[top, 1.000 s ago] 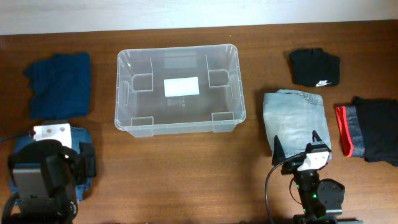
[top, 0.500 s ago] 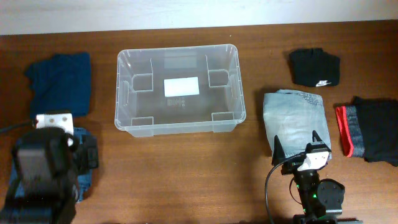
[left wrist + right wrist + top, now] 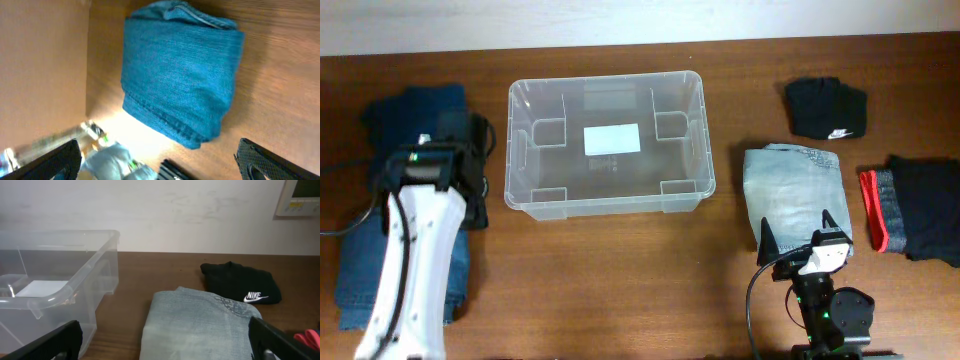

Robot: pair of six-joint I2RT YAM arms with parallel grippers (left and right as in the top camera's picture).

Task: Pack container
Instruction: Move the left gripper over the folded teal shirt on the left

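Note:
The container [image 3: 610,205] is a clear plastic bin with a white label on its base, empty, at the table's back middle. It also shows at the left of the right wrist view [image 3: 95,250]. My left gripper [image 3: 455,150] is open and empty, reaching over the folded blue jeans at the front left. In the left wrist view the blue jeans lie ahead of the open fingers [image 3: 160,162]. My right gripper [image 3: 798,232] is open and empty at the near edge of folded light grey jeans [image 3: 792,185], which also show in the right wrist view [image 3: 200,325].
A black Nike garment [image 3: 827,107] lies at the back right and also shows in the right wrist view [image 3: 240,282]. A black garment with a red band [image 3: 915,207] lies at the far right. Folded blue jeans [image 3: 355,265] lie at the front left under my left arm.
My left arm has swung from the front left corner toward the back, and its gripper is now over the folded blue jeans. The right arm has not moved.

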